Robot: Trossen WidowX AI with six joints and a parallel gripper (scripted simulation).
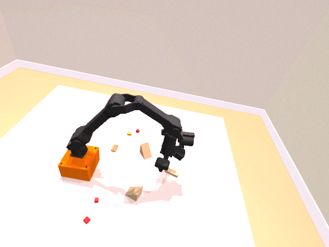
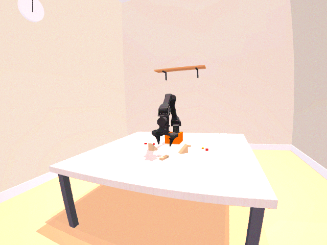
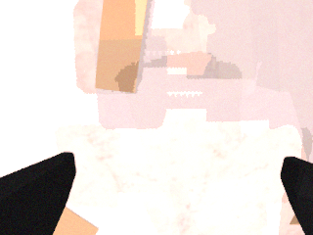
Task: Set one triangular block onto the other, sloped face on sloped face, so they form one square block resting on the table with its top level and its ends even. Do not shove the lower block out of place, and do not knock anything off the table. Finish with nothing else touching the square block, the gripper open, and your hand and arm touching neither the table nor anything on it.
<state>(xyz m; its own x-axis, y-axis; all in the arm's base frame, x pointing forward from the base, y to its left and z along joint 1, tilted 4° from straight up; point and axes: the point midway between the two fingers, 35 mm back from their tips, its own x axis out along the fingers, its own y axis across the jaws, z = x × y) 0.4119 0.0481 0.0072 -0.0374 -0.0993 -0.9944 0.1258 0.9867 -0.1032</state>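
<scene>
One triangular block (image 1: 145, 150) (image 2: 184, 149) stands on the table, sloped side showing; a corner, apparently of this block (image 3: 75, 226), shows at lower left in the wrist view. The other triangular block (image 1: 134, 193) (image 2: 151, 147) rests apart from it, nearer the top camera; a small brown edge at the wrist view's lower right may be part of it. My gripper (image 1: 170, 164) (image 2: 164, 144) (image 3: 180, 165) is wide open and empty, pointing down above the table, beyond the blocks from the base. It touches neither block.
A flat wooden bar (image 1: 171, 172) (image 2: 164, 157) (image 3: 117, 64) lies just beyond the gripper. A small thin plank (image 1: 114, 147), a yellow piece (image 1: 129, 133) (image 2: 203, 148) and several red cubes (image 1: 96, 199) (image 1: 86, 219) (image 1: 137, 130) (image 2: 206, 149) lie around the blocks. The orange base (image 1: 76, 165) (image 2: 173, 138) is behind them.
</scene>
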